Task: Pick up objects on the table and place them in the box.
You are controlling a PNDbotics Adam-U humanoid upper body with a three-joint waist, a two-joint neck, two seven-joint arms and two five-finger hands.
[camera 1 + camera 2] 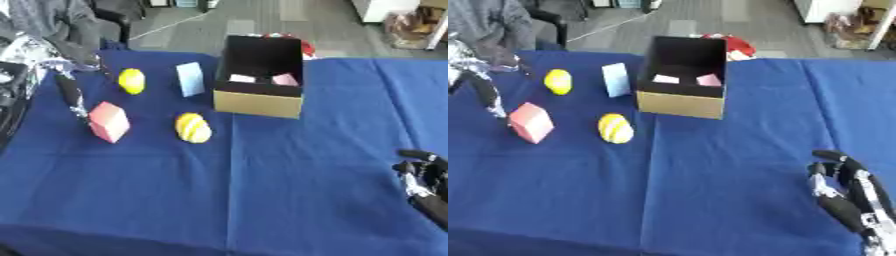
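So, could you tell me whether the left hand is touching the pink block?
Cannot tell. In both eye views one of the left hand's dark fingers ends right at the pink block's left edge, showing neither gap nor contact plainly.

A blue cloth (262, 190) covers the table, with a crease running toward the near edge. Beyond it lies grey floor (219, 20). A red thing (732, 45) pokes out behind the far side. At the far right stands a white cabinet (824, 10) with a clear bag (850, 27) beside it.
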